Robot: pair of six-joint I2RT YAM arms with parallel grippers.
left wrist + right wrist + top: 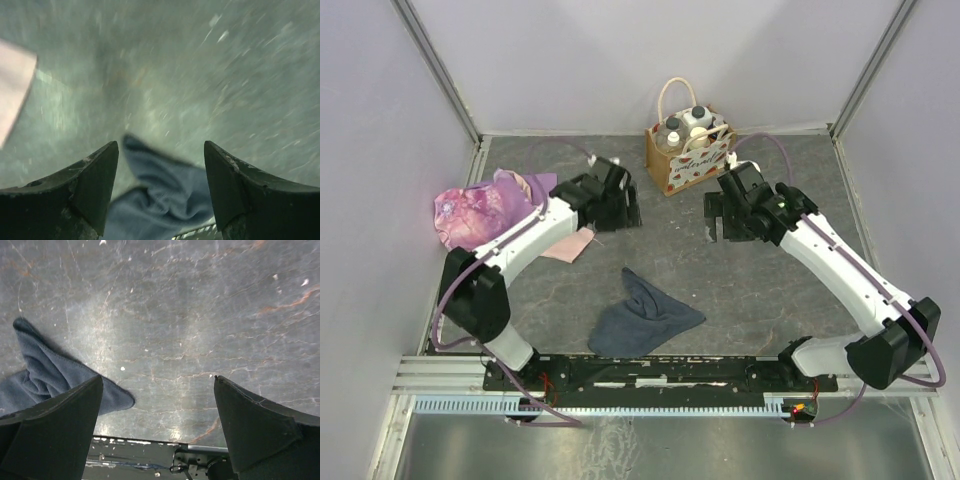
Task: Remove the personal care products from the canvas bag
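Left arm [510, 250] and right arm [840, 265] angle forward and inward; left gripper [161, 150] and right gripper [158, 382] face downward, jaws apart, empty.

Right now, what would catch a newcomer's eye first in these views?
The tan canvas bag stands at the back of the table, with bottles poking out of its top. The left gripper and right gripper hang open and empty in front of it. A pink-purple garment lies at the left edge, and a grey-blue cloth near the arm bases.
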